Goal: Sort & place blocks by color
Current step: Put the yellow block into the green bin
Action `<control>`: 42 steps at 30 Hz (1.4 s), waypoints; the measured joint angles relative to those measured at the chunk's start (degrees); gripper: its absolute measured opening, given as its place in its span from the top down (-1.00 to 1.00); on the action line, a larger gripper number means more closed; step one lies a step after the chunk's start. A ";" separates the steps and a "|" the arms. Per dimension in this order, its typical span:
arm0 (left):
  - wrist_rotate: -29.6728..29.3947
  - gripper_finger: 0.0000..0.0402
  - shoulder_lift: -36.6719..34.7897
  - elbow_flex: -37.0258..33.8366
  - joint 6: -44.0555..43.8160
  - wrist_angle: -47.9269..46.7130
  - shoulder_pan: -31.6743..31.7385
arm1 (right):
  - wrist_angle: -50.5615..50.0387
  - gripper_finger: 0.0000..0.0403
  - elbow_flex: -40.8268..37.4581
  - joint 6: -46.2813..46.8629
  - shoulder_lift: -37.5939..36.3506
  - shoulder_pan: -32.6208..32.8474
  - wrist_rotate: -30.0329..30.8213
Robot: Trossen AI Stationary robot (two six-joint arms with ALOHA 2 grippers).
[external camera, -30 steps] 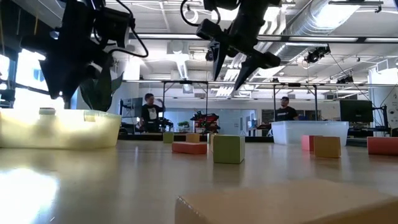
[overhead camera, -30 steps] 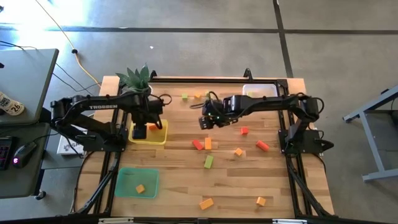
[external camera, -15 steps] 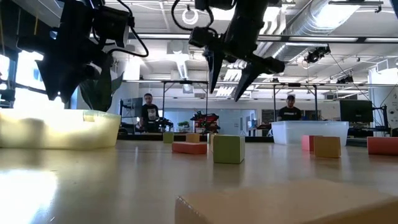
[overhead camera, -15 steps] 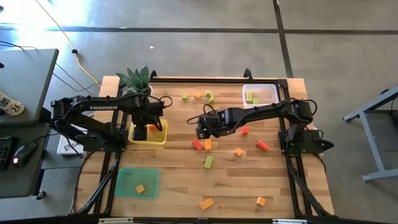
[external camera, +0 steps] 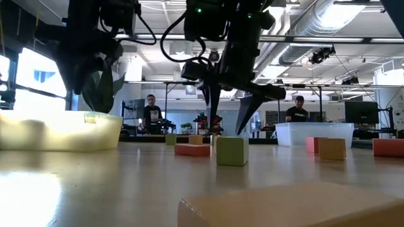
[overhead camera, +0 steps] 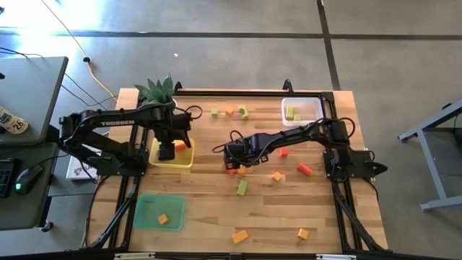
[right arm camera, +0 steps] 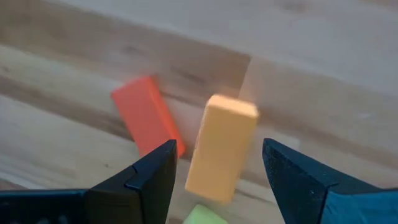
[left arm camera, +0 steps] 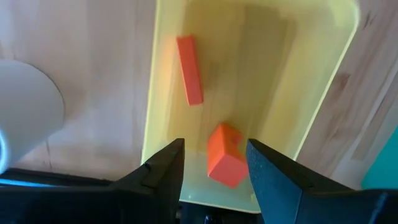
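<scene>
My right gripper (right arm camera: 219, 144) hangs open, fingers pointing down, over the middle of the table (overhead camera: 232, 157). An orange oblong brick (right arm camera: 221, 148) lies flat between the fingers' lines, untouched. A red brick (right arm camera: 145, 121) lies beside it, and a green block (right arm camera: 202, 216) is near. My left gripper (left arm camera: 214, 144) stands open above the yellow tray (overhead camera: 189, 153). A long red brick (left arm camera: 189, 70) and a shorter red block (left arm camera: 225, 155) lie on the tray's floor. Neither is touched.
A green tray (overhead camera: 148, 217) with one orange block sits at the near left, and a clear tray (overhead camera: 309, 101) with green blocks at the far right. Loose blocks lie around: green (overhead camera: 242, 188), orange (overhead camera: 276, 176), red (overhead camera: 304, 169). A potted plant (overhead camera: 157, 92) stands behind the yellow tray.
My right gripper has come down and toward the table's near left, from the far middle to just over the red and orange bricks, its fingers staying apart. My left gripper has risen a little above the yellow tray.
</scene>
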 joint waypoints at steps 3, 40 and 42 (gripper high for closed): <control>-0.01 0.21 0.00 1.64 0.01 0.04 0.00 | 0.14 -0.11 0.00 1.02 0.71 0.81 -0.55; 0.02 0.21 0.00 3.69 11.01 15.63 0.00 | -15.04 0.50 20.61 -30.79 5.31 0.65 8.25; 0.03 0.21 0.00 3.69 13.65 18.37 0.00 | -16.53 0.50 23.58 -33.98 5.29 0.01 9.04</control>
